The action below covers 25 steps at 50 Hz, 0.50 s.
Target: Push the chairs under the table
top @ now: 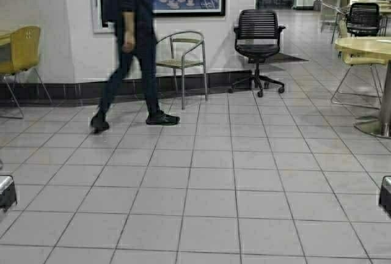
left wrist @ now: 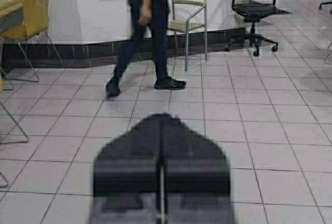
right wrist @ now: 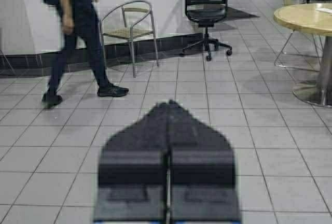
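Progress: nothing is pushed in yet, as far as I can judge. One yellow chair (top: 23, 49) is standing at the far left by the wall, drawn back from the corner of the table (left wrist: 11, 2), whose top only just shows at that edge. The robot is sitting well apart from both, out on open tiled floor (top: 214, 203), so the whole approach and push is still ahead.

Left gripper (left wrist: 162, 125): fingers pressed together, holding nothing, touching nothing, hanging over bare tiles. Right gripper (right wrist: 168, 112): same, closed and empty.

Other: a person (top: 129, 44) is walking across in front of the wall, between the robot and the grey armchair (top: 181, 56). A black office chair (top: 258, 41) and a round table (top: 369, 47) are standing to the right.
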Available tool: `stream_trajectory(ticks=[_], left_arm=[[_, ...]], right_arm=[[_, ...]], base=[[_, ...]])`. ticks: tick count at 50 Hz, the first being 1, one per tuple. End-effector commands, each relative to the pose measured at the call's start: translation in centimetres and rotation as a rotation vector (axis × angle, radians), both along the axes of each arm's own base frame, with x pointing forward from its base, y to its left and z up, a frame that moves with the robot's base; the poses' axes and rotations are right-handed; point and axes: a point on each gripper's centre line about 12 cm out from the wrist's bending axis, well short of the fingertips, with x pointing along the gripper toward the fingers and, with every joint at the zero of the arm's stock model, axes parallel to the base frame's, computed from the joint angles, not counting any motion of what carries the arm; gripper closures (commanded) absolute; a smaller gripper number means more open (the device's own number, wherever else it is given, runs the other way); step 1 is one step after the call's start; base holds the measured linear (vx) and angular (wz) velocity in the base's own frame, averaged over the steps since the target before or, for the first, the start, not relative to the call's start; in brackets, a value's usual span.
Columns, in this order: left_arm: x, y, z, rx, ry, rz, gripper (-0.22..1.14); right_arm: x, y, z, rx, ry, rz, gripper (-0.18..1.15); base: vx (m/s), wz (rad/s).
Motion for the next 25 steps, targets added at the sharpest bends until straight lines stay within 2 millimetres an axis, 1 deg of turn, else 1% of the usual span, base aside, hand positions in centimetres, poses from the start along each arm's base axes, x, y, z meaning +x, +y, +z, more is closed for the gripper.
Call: stream_trajectory(ticks=[1,7,25], left_arm=[[0.03,-0.09,0.3,-0.024,0.008,-0.007,0.95],[0.04,-0.09,0.42,-0.032,0.005,-0.007,0.88],[0.03,-0.09,0.86,-0.032,-0.008,-0.008,0.89]], right_arm=[[0.12,0.14,0.24,0.017,0.005,0.008,0.95],[0.24,0.15,0.16,0.033,0.049,0.009,0.92],[0.31,0.16,0.62,0.024,0.045,0.009,0.92]], base=[[0.0,0.0],[0.0,0.0],[0.01,-0.02]])
